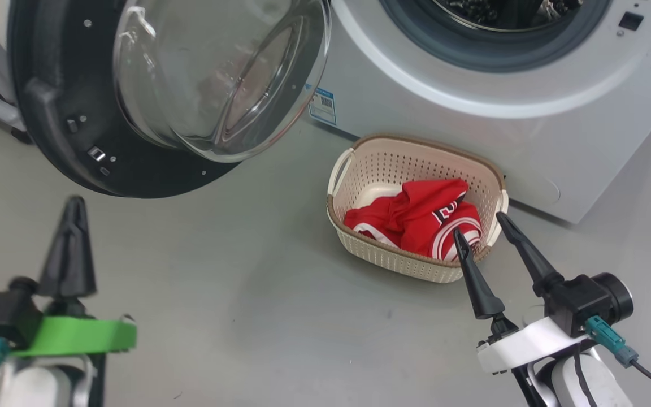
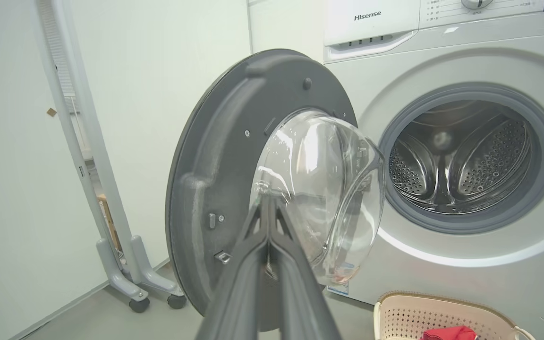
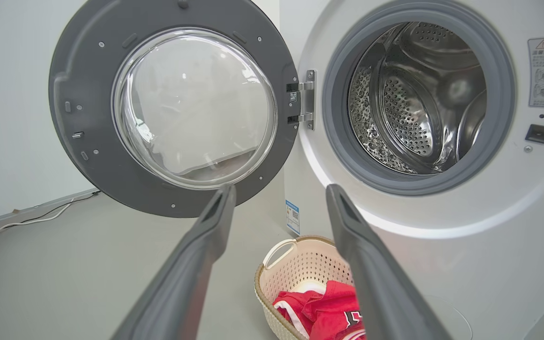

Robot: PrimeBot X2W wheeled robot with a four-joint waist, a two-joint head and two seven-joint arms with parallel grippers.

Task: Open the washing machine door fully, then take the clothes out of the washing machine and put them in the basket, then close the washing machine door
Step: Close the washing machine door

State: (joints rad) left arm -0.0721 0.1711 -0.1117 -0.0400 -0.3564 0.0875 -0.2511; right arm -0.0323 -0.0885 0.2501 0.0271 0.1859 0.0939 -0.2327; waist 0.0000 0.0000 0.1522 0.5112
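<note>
The washing machine door (image 1: 48,113) stands swung wide to the left of the washing machine (image 1: 529,141), which leaves the drum mouth free. The clothes (image 1: 416,220), red garments with white trim, lie bunched in the basket (image 1: 359,164). The basket sits on the floor (image 1: 218,282) just in front of the machine, below the opening, so a drop from the drum is short.

The left gripper (image 1: 74,203) has its fingers pressed together with nothing between them. We judge this a pushing posture for the one step not yet done: closing the door. The right gripper (image 1: 479,223) is spread and empty, with its tips over the near right rim of the basket.

The head view cuts off most of the drum. The right wrist view shows the perforated drum (image 3: 413,104) with no garment visible in it, and also the hinge (image 3: 306,99) between door and machine. The left wrist view lines the closed fingers up with the door's glass bowl (image 2: 319,189). We cannot tell from it whether they touch.
</note>
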